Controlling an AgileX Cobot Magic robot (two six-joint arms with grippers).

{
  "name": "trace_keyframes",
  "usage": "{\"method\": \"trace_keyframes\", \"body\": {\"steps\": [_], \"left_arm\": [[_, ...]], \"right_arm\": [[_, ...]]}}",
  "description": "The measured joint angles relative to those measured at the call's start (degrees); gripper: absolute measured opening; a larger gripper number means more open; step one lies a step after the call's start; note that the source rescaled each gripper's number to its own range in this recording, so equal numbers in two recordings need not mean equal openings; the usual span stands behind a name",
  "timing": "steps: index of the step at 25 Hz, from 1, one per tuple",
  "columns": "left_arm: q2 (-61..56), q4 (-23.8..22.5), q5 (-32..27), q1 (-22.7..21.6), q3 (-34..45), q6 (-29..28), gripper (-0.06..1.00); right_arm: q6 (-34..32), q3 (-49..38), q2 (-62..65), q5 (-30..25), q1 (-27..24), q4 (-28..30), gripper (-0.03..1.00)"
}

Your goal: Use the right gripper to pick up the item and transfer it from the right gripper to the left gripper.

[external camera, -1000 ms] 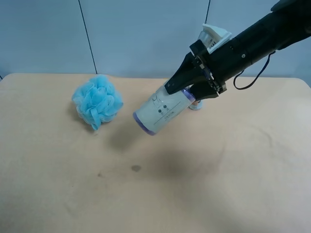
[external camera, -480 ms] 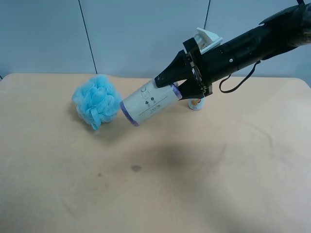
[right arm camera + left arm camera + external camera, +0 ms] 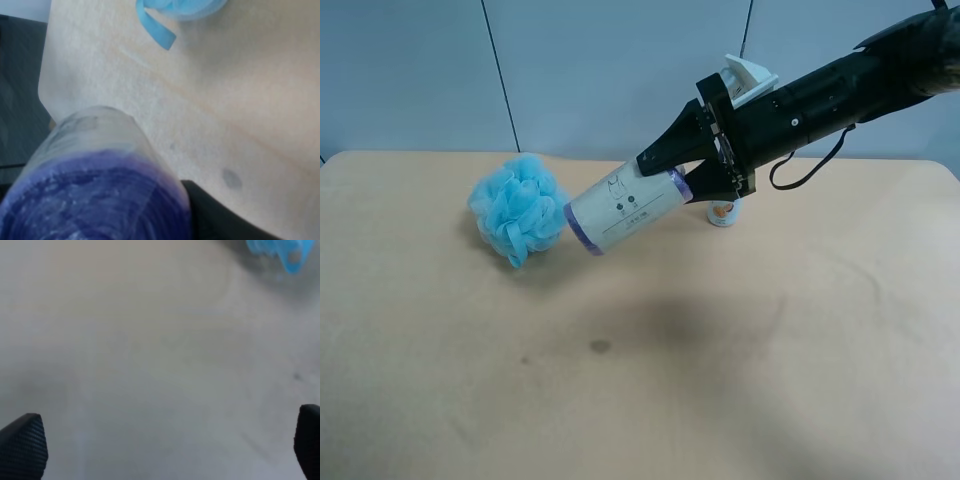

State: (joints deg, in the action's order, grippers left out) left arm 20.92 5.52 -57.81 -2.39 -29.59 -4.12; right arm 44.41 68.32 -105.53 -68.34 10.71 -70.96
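**Above the counter's far half: roll held aloft, near half open**

Over the far middle of the tan counter, the right end effector pinches the purple end of the film-wrapped white roll. The roll is clear of the surface and tilted, its free end lowest and pointing left. That free end sits just beside the light-blue bath pouf; whether they touch cannot be told.

Behind and under the black fingers stands a small white bottle, mostly hidden by the end effector.

The counter's far edge runs along the pale wall, with rounded corners at far left and far right. The whole near half is open, marked only by a small dark stain.

The left end effector has its fingers spread wide over bare counter, well apart from the pouf.
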Motion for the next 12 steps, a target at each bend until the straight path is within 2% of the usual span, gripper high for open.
{"method": "trace_keyframes", "body": {"steps": [3, 6, 12], "left_arm": [[5.12, 4.58, 2.94, 0.0, -1.94, 2.67, 1.0], [10.17, 12.18, 6.49, 0.0, -3.89, 9.37, 1.0], [22.8, 34.31, 9.05, 0.0, -4.87, 29.69, 1.0]], "right_arm": [[0.0, 0.0, 0.0, 0.0, 0.0, 0.0, 0.01], [0.0, 0.0, 0.0, 0.0, 0.0, 0.0, 0.01], [0.0, 0.0, 0.0, 0.0, 0.0, 0.0, 0.01]]}}
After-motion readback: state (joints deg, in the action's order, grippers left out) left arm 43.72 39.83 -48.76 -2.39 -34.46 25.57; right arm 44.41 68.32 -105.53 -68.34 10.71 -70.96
